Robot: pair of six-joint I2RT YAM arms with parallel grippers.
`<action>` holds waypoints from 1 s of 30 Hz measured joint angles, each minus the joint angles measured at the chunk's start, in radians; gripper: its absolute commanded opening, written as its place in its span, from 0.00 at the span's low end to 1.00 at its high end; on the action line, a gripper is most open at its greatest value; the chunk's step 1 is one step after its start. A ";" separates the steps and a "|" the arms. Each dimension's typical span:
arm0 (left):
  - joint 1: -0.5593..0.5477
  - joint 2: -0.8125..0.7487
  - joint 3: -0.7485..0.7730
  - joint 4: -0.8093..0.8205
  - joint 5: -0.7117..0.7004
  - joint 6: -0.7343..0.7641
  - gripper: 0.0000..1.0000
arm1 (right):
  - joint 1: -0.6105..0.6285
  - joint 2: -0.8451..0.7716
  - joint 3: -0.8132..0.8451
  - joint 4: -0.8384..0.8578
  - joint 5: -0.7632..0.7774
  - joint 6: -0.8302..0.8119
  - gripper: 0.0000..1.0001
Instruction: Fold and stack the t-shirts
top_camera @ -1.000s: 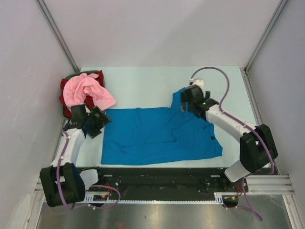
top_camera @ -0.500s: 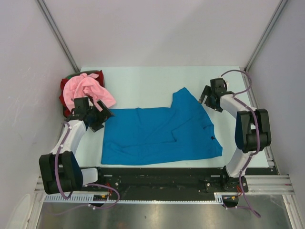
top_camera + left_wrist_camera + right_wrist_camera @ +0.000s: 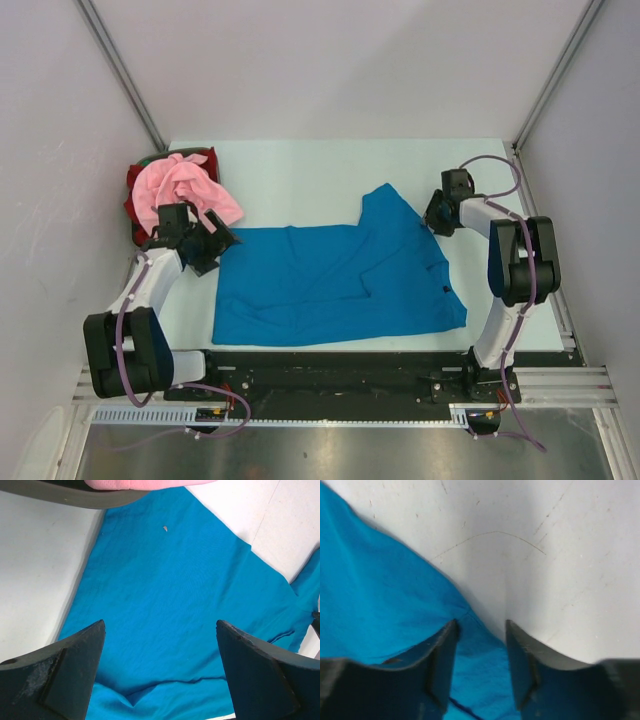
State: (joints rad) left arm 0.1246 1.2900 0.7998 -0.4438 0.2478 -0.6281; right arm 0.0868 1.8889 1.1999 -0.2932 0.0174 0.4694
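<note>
The bright blue t-shirt [image 3: 330,285] lies spread on the table, one sleeve pointing to the back right. A pink t-shirt [image 3: 180,190] is heaped on a red one [image 3: 135,200] at the back left. My left gripper [image 3: 208,243] hovers wide open over the blue shirt's back left corner [image 3: 165,580], nothing between its fingers [image 3: 160,625]. At the sleeve's right edge, low on the table, is my right gripper [image 3: 433,217]. Its jaws [image 3: 481,624] are narrowed but still apart, and the blue hem [image 3: 375,595] lies between them.
A dark grey basket rim [image 3: 65,497] shows under the pink cloth [image 3: 150,484] at the back left. Bare pale tabletop [image 3: 560,555] lies right of the sleeve. Metal frame posts [image 3: 560,70] rise at the back corners, with walls close on both sides.
The right arm swung off the sleeve toward the right, then settled at the sleeve's right edge while its jaws narrowed. The left gripper shifted slightly toward the back.
</note>
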 measured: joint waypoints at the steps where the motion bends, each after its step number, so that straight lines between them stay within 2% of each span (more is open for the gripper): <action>1: 0.000 0.000 0.000 0.001 0.000 0.000 0.96 | 0.000 0.005 0.003 0.000 0.000 -0.001 0.26; 3: 0.000 0.000 0.000 0.002 0.000 0.000 0.97 | 0.000 0.010 0.005 0.001 0.003 0.002 0.13; 4: 0.000 0.000 0.000 0.003 0.000 0.000 0.96 | 0.000 0.013 0.005 0.001 0.003 0.000 0.10; 5: 0.000 0.000 0.000 0.003 0.000 0.000 0.97 | 0.000 0.017 0.006 0.000 0.011 0.005 0.00; 30: -0.010 0.000 0.000 0.008 0.000 0.000 0.96 | -0.055 0.000 0.008 -0.094 0.223 0.013 0.00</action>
State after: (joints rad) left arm 0.1146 1.2903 0.7998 -0.4355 0.2474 -0.6285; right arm 0.0315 1.8893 1.2083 -0.3874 0.2405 0.4820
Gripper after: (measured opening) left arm 0.964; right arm 0.011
